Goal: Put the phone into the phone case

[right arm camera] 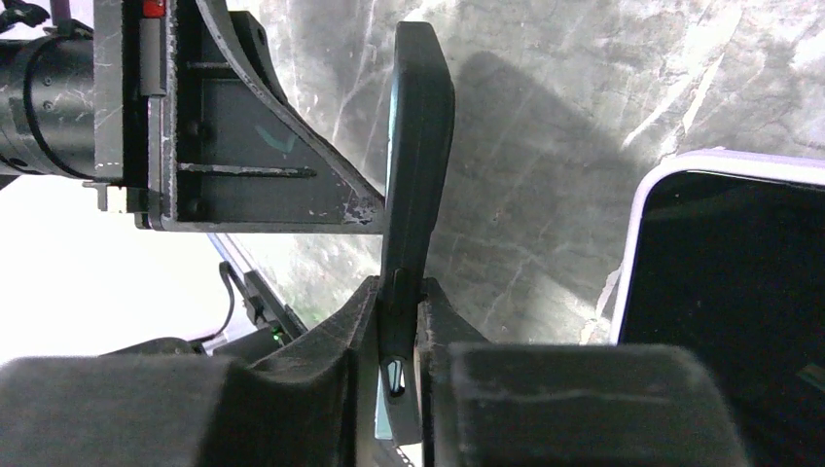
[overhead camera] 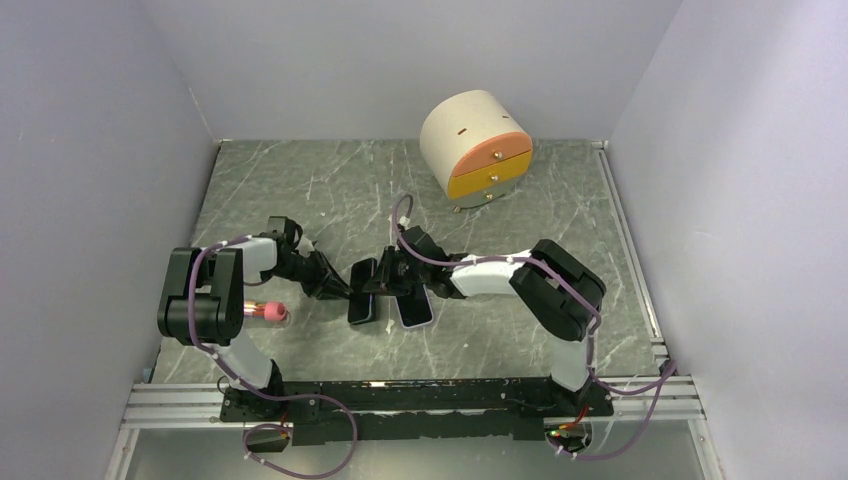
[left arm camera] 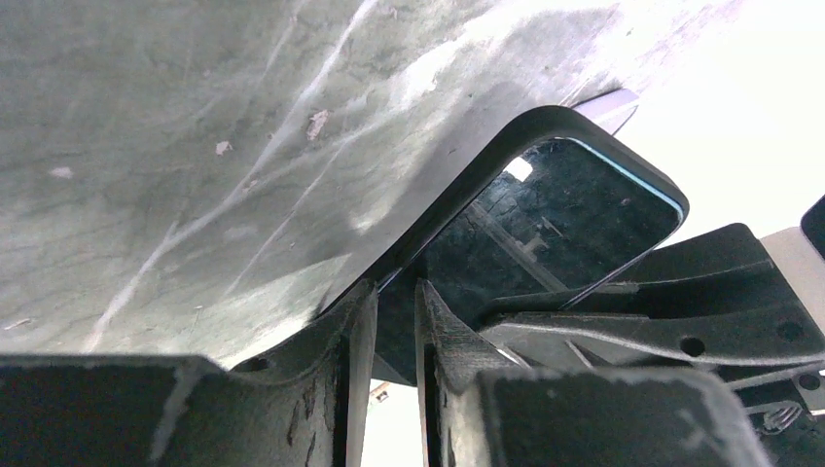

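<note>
A black phone case (overhead camera: 362,292) is tilted face up mid-table, held between both grippers. In the left wrist view a dark glass phone screen (left arm camera: 555,214) sits inside the case's rim (left arm camera: 506,136). My left gripper (overhead camera: 345,290), part open, touches the phone's face from the left (left arm camera: 397,311). My right gripper (overhead camera: 385,280) is shut on the opposite edge (right arm camera: 399,302), where the case (right arm camera: 418,146) shows edge-on with a pale blue strip along it. A second phone with a lavender rim (overhead camera: 413,310) lies flat, screen up, just right of the case (right arm camera: 739,282).
A round cream box with orange drawers (overhead camera: 478,145) stands at the back. A pink object (overhead camera: 268,312) lies by the left arm. Grey walls close in the table on three sides.
</note>
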